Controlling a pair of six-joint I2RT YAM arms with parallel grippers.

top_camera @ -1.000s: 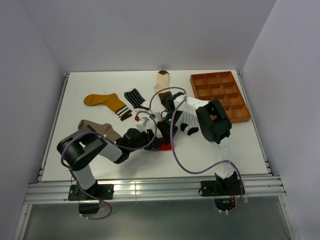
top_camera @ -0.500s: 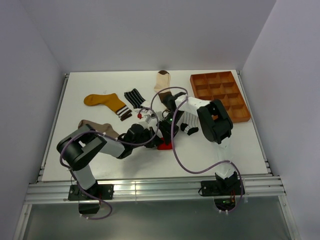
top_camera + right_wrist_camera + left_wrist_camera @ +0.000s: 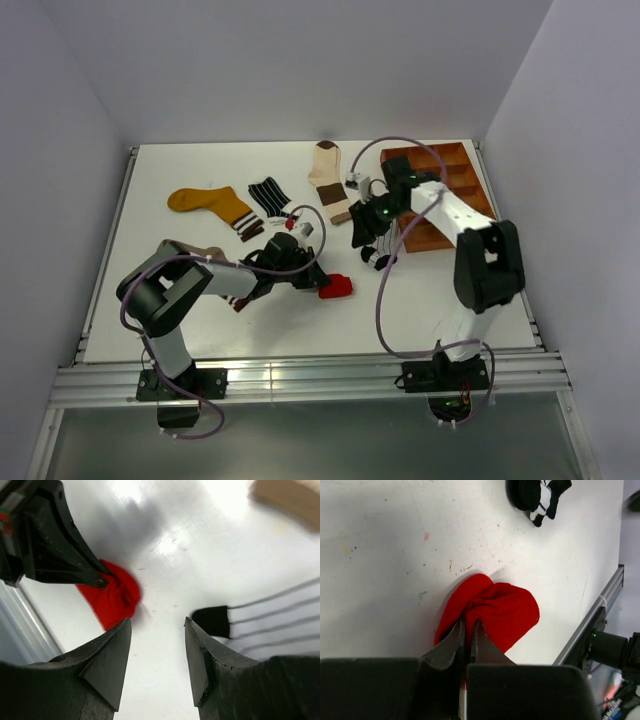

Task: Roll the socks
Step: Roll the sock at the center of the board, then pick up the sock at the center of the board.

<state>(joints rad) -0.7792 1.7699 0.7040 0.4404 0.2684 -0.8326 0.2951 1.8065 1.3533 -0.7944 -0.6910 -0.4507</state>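
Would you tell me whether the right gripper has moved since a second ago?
Yes: the right gripper has moved right, off the red sock, toward the tray.

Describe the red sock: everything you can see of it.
The red sock is plain soft knit, bunched into a small folded lump rather than laid flat. No other colour shows on it. It rests on the white table, toward the near side, between the two arms. The left gripper is shut on a fold at its edge. Nothing else touches it, and the black-and-white sock lies apart.
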